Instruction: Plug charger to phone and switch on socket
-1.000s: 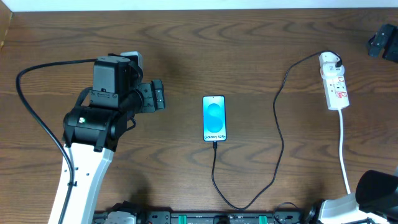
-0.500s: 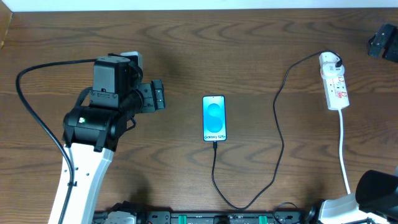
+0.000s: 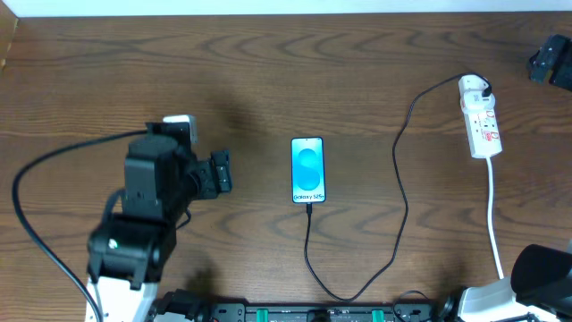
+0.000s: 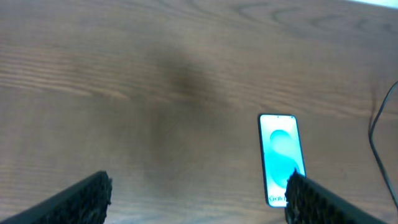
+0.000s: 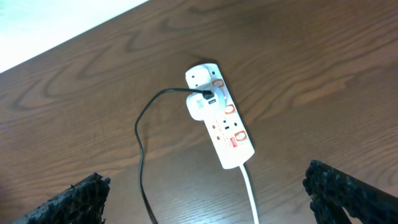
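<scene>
The phone (image 3: 307, 170) lies face-up on the bench (image 3: 268, 72), the charger (image 3: 399, 179) running from its lower edge to the socket (image 3: 480, 121) at far right. My left claw (image 3: 223, 172) and right claw (image 5: 208, 186) both gape wide, empty.

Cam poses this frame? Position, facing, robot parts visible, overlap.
Overhead: fixed above the table, looking straight down; left arm and left gripper show, right arm at the lower-right edge, its gripper at the upper-right edge.
Left wrist: on the left arm, looking obliquely forward at the phone; own open fingers in the bottom corners.
Right wrist: looking down on the socket, charger running into it; own open fingers in the bottom corners.
Shared: phone in overhead and left wrist; socket and charger in overhead and right wrist.
</scene>
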`<state>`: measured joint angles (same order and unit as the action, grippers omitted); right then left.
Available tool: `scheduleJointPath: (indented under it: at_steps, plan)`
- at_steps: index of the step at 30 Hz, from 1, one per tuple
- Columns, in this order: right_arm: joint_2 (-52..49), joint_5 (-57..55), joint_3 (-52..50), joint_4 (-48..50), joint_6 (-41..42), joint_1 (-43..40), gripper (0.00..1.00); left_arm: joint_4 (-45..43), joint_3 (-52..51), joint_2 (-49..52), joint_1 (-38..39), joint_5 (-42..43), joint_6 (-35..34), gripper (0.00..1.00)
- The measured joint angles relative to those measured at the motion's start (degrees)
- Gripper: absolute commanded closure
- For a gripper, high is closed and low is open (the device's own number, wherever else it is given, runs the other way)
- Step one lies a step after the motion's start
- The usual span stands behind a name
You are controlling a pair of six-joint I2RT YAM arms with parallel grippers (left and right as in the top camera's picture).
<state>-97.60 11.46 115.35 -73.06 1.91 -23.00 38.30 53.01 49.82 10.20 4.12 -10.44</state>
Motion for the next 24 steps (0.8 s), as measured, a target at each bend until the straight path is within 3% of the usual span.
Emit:
scheduleJointPath:
  at_steps: [4,8,12,17,24]
  plan:
    - [0.0,0.0,0.0,0.0,0.0,0.0,0.01,-18.4,-11.6,-6.0,0.0,0.0,0.0,0.11]
    - [0.0,0.0,0.0,0.0,0.1,0.0,0.01,-45.6,-26.2,-13.0,0.0,0.0,0.0,0.11]
    - [0.0,-0.2,0.0,0.0,0.1,0.0,0.01,-61.7,-36.5,-18.6,0.0,-0.8,0.0,0.11]
    - [0.0,-0.2,0.0,0.0,0.1,0.0,0.01,-69.9,-45.4,-24.3,0.0,-4.8,0.0,0.11]
    - [0.0,-0.3,0.0,0.0,0.1,0.0,0.01,-70.3,-51.3,-33.6,-1.3,-8.2,0.0,0.11]
